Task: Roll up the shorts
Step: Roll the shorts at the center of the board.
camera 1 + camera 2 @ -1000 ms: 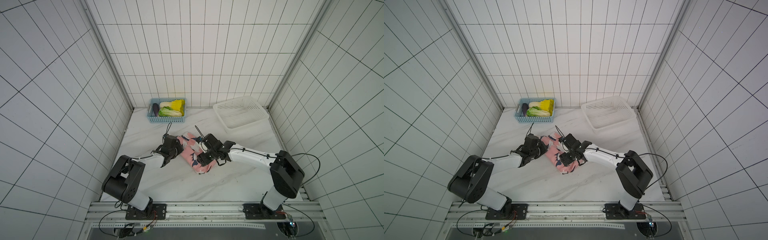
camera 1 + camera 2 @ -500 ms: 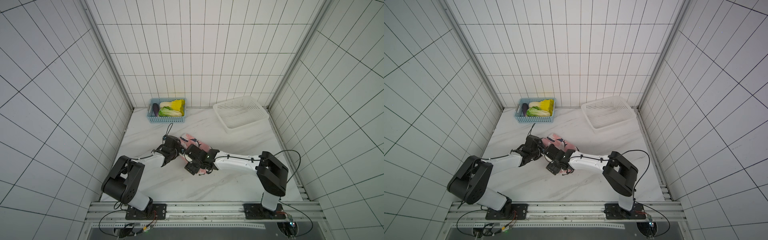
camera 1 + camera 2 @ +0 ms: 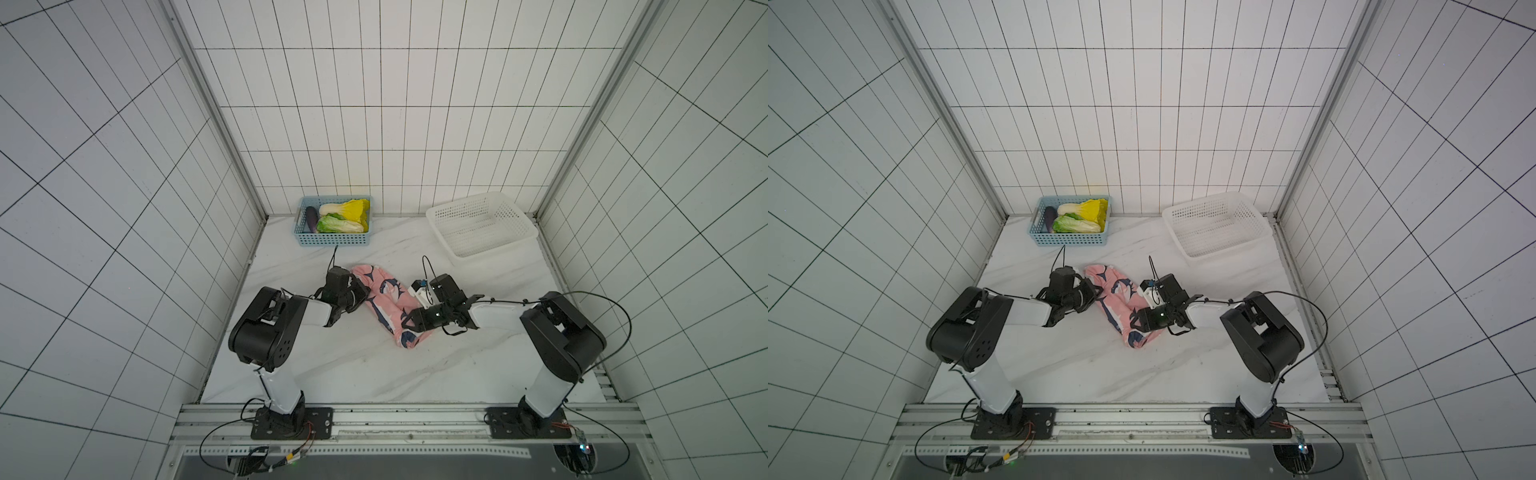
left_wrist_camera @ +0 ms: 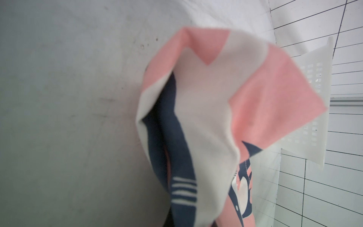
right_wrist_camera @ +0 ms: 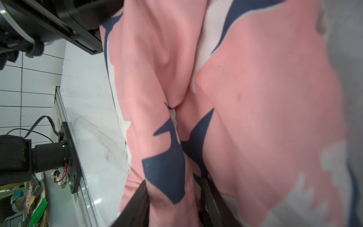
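Pinching a fold of the shorts [image 5: 255, 98] in my right gripper [image 5: 174, 182], fingers clamped on pink fabric. From that grip the shorts run as a rumpled band on the table [image 3: 332, 365] across to my left gripper [image 3: 359, 291] at their other end. Its jaws are hidden, can't tell.

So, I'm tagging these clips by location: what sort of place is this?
Likely a robotics lab test cell, not a home: tiled walls box in a marble-look tabletop, with two robot arms bolted to a metal rail along its edge.
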Controlling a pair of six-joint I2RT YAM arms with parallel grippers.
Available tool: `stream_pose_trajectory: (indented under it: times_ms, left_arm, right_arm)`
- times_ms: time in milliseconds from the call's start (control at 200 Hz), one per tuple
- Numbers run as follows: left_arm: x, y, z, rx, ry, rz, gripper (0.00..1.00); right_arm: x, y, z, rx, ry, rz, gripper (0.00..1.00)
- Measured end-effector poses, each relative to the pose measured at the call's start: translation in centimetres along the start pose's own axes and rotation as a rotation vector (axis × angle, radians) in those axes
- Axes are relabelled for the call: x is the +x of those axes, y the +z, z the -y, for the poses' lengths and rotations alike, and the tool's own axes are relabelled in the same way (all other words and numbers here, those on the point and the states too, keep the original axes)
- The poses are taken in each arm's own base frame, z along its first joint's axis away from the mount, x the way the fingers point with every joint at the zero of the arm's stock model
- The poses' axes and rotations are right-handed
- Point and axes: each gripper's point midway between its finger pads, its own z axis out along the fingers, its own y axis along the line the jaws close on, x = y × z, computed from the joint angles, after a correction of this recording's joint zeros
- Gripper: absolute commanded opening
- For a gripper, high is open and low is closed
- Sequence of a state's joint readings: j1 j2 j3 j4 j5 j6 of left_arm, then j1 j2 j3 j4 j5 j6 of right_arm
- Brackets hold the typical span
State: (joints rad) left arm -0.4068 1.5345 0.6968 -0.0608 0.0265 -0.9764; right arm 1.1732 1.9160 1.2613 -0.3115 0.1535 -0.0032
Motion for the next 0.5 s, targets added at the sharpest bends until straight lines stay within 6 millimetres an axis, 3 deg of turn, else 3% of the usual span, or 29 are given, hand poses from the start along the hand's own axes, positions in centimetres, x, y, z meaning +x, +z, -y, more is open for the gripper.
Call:
stream_pose_trajectory:
  times_ms: [85, 205, 385, 500]
  left_arm:
    - [-0.6, -0.1, 0.1, 0.0, -0.013, 0.01, 0.63]
    - [-1.6, -1.3, 0.2, 0.013, -0.017, 0.034, 0.73]
    - [-4.3, -5.2, 2.8, 0.122, -0.002, 0.133, 0.75]
    - [-4.4, -5.7, 2.6, 0.14, 0.007, 0.15, 0.75]
  right_arm:
    - [-0.7, -0.4, -0.1, -0.105, 0.062, 0.029, 0.04]
    - [-0.8, -0.9, 1.0, -0.233, 0.21, 0.062, 0.04]
    - [0.7, -0.2, 3.3, -0.357, 0.415, 0.06, 0.04]
    - [0.6, -0.2, 3.5, -0.437, 0.5, 0.083, 0.04]
